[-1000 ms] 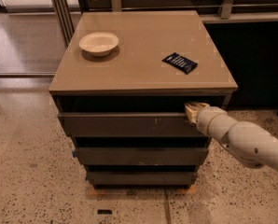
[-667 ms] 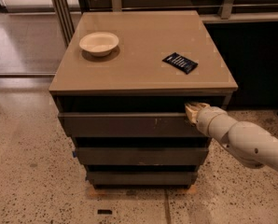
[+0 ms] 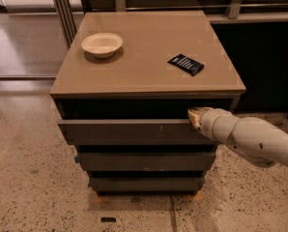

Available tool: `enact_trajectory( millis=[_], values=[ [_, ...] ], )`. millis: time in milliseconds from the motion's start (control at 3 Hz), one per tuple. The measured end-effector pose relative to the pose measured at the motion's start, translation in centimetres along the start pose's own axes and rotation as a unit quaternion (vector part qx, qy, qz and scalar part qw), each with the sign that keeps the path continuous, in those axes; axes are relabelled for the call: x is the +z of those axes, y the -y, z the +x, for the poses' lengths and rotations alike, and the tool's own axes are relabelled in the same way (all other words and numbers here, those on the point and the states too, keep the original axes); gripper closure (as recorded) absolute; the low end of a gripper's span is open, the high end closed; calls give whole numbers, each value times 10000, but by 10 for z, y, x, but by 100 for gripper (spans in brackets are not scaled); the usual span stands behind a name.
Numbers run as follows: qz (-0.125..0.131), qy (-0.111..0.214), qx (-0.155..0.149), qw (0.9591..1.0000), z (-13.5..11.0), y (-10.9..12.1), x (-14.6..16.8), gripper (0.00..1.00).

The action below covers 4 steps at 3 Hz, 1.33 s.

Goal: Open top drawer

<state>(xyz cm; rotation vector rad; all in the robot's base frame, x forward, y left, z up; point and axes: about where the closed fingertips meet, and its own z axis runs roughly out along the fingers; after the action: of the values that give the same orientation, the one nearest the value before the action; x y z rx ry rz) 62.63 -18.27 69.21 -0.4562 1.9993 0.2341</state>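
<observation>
The top drawer (image 3: 129, 131) is the widest of three dark grey-brown fronts under the tan cabinet top (image 3: 149, 76). It stands pulled out a little, with a dark gap above its upper edge and small pale scratches right of centre. My gripper (image 3: 196, 118) on the pale arm reaches in from the right and sits at the right end of the drawer's upper edge, at the gap. Two narrower drawer fronts (image 3: 144, 161) lie below it.
A cream bowl (image 3: 102, 44) and a small black packet (image 3: 185, 64) lie on the cabinet top. Speckled floor surrounds the cabinet. Metal poles stand behind at the left and a dark counter at the back right.
</observation>
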Motion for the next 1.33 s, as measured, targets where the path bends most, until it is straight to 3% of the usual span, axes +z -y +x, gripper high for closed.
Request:
enact_trajectory(
  millis=[333,667,1000,1333],
  values=[
    [53,-312,184,9993,14,5,-11,100],
    [39,-429,269,9987,15,3,-16,100],
    [60,-732,523,9959,29,8,-30,100],
    [59,-732,523,9959,29,8,-30,100]
  ],
)
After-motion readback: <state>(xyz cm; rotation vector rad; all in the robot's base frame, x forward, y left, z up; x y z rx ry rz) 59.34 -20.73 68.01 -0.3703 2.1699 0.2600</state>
